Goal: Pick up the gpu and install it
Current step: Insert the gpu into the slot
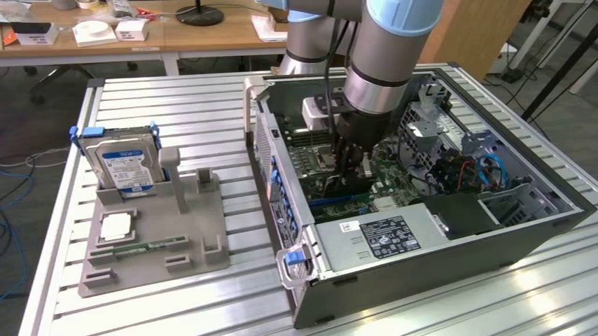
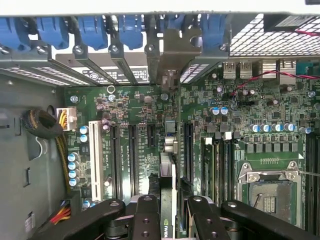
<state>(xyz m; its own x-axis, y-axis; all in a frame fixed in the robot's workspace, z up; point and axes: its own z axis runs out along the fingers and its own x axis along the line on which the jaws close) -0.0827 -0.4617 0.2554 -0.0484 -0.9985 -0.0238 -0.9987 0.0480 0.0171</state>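
One slim green graphics card (image 2: 168, 172) with a silver end bracket is clamped edge-on between the two black fingers (image 2: 145, 216) of the hand (image 1: 349, 162), held upright over the green motherboard (image 2: 135, 107) inside the open grey computer case (image 1: 449, 262). In the wrist view the card's bracket lines up with the row of silver slot covers and blue retaining clips (image 2: 92, 30) at the case's rear wall, and its lower edge sits just above the black expansion slots (image 2: 116, 160) — whether it touches one cannot be told. The empty processor socket (image 2: 270, 187) lies to one side of the card. On the ribbed aluminium surface (image 1: 187, 105), toward the exterior view's left, a grey holder tray (image 1: 201, 234) carries a blue-labelled silver hard drive (image 1: 122, 162) standing upright and a narrow green memory stick (image 1: 140, 247) lying flat — both well apart from the case.
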